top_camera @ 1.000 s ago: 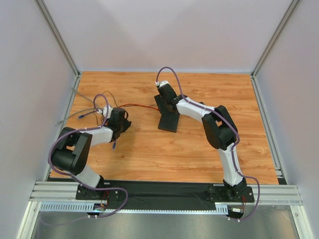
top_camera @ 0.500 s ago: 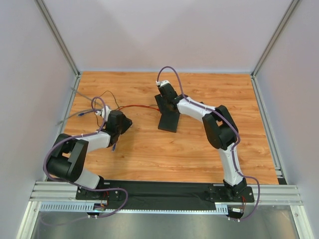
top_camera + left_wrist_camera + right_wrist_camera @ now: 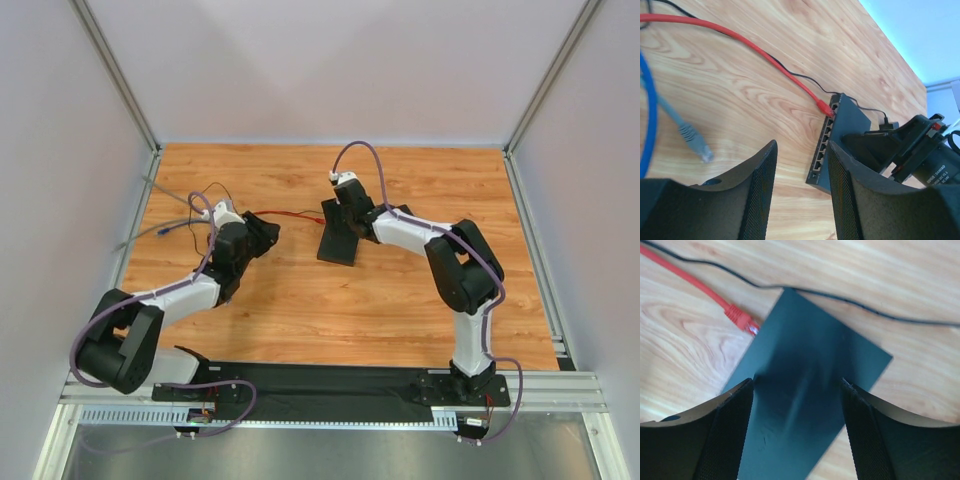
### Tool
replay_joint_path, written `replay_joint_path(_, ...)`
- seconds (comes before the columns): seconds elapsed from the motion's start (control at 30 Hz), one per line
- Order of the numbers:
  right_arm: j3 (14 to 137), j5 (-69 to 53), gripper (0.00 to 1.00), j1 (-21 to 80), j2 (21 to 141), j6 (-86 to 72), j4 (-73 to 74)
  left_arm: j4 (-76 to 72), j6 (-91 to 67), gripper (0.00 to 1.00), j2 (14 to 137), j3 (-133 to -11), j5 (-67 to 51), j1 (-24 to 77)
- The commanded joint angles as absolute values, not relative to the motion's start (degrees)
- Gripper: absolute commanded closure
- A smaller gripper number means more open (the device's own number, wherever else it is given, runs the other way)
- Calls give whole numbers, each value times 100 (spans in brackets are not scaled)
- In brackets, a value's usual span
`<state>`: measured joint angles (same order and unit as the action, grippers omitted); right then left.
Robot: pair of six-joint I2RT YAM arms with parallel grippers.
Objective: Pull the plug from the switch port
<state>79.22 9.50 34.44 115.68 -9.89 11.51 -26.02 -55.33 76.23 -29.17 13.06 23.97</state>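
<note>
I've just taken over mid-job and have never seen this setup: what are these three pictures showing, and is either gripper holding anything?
Two robot arms, left and right, are bolted at the near edge of a wooden table. The wide picture looks down from above and behind them. The other two come from cameras on each wrist, with that gripper's own fingers at the bottom. On the table lies the switch, a flat black box, with a red plug in its end port, a thin black cable, and a loose grey-blue plug. The left gripper is open and empty, pointing at the ports. The right gripper is open above the switch's top, gripping nothing.
</note>
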Motion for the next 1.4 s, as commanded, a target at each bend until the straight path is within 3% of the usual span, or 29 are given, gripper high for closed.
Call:
replay_joint_path(0.0, 7524, 1053, 28, 3419, 11032, -1309, 677, -3268, -5317, 48, 7883, -3137, 977, 2452)
replay_joint_path(0.27, 7224, 2012, 16, 3419, 10669, -1346, 448, -3945, -5624, 47, 9228, -3840, 326, 2689)
replay_joint_path(0.37, 7479, 1961, 17, 3349, 10828, -1379, 1054, -3990, -5713, 47, 9614, -4060, 264, 2812)
replay_joint_path(1.1, 7181, 141, 17, 2742, 11074, -1723, 457, -4289, -6512, 50, 11170, -5010, -176, 2944)
replay_joint_path(1.37, 7479, 114, 27, 2716, 11364, -1775, 676, -4421, -6768, 51, 11399, -5054, -106, 2936)
